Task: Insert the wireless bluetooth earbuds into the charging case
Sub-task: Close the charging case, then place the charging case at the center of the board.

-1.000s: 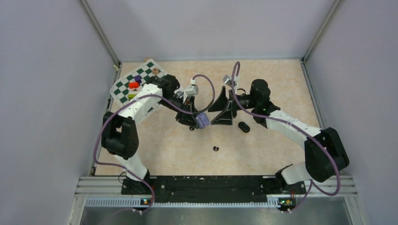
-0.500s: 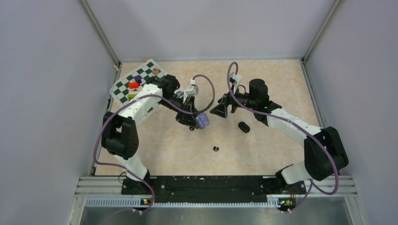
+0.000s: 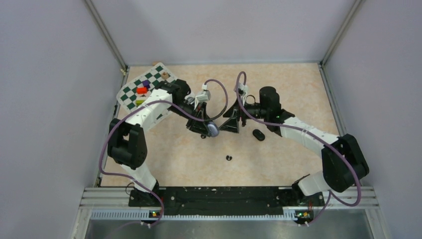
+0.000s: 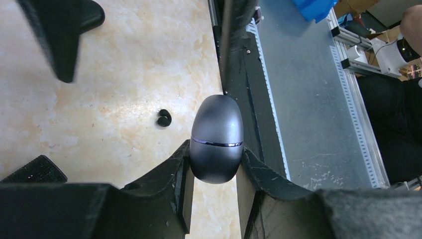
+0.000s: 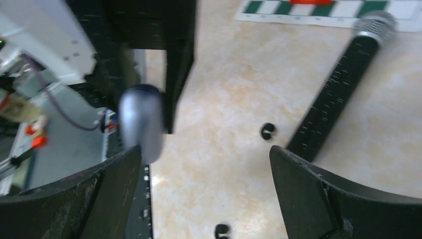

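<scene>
My left gripper (image 3: 209, 130) (image 4: 215, 155) is shut on the charging case (image 3: 213, 129) (image 4: 217, 138), a grey oval shell with a thin purple seam. Its lid is closed, and it is held off the table. My right gripper (image 3: 233, 122) (image 5: 205, 159) stands wide open just right of the case, holding nothing. The case (image 5: 142, 122) shows blurred beside the right gripper's left finger. One black earbud (image 3: 228, 158) (image 4: 163, 118) (image 5: 222, 230) lies on the table nearer the arm bases. Another black earbud (image 5: 267, 131) lies beside the microphone.
A second, black oval case (image 3: 258, 135) rests on the table right of the grippers. A long black microphone (image 5: 334, 104) with a silver head lies under the left arm. A checkerboard (image 3: 144, 89) carrying small coloured blocks sits at the back left.
My right gripper has swung left and lower, closing in on the case, its jaws still wide. The case is still held in the left gripper, which has not moved.
</scene>
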Available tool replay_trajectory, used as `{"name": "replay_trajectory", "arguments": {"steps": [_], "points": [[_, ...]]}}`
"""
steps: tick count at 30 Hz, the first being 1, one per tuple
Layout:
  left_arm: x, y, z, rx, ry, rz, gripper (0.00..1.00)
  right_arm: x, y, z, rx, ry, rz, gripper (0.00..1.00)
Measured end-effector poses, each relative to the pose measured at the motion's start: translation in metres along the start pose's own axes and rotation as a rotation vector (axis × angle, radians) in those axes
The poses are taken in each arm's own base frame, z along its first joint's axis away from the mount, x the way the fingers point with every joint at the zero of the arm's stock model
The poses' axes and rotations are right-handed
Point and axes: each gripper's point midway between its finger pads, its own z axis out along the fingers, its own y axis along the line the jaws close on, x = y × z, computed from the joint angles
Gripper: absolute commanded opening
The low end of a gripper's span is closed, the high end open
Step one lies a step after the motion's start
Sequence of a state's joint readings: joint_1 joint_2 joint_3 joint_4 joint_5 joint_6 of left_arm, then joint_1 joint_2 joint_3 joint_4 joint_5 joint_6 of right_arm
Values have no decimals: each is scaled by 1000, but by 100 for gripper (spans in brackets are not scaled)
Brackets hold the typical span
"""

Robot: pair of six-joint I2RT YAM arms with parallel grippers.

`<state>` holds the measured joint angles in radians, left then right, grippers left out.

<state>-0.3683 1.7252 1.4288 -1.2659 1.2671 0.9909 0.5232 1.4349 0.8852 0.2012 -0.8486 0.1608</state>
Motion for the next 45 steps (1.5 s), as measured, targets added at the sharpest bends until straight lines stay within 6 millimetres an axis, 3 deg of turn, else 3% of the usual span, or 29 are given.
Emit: {"name": "replay_trajectory", "arguments": {"steps": [5, 8, 19, 22, 24, 26, 31, 34, 38, 45], "points": [[0, 0, 0, -1, 0, 1, 0, -16, 54, -10, -242, -84, 32, 99], [0, 0, 0, 0, 0, 1, 0, -30, 75, -19, -324, -118, -5, 99], [0, 0, 0, -1, 0, 1, 0, -34, 76, -25, -343, -126, -40, 99], [-1, 2, 0, -5, -1, -6, 0, -34, 52, -20, -198, -123, -83, 99], [-3, 6, 0, -18, -3, -19, 0, -46, 21, -20, -8, -145, -136, 99], [-4, 12, 0, -39, 0, -34, 0, -63, -15, -32, 212, -182, -188, 99], [-3, 31, -1, -111, 33, -82, 0, -88, -99, -106, 667, -269, -181, 99], [4, 48, -4, -182, 74, -117, 0, -88, -132, -150, 807, -317, -98, 99], [13, 76, -9, -298, 126, -167, 0, -78, -151, -174, 876, -336, -2, 99], [-4, 147, -7, -433, 81, -300, 0, -68, -156, -173, 875, -325, 57, 99]]}}
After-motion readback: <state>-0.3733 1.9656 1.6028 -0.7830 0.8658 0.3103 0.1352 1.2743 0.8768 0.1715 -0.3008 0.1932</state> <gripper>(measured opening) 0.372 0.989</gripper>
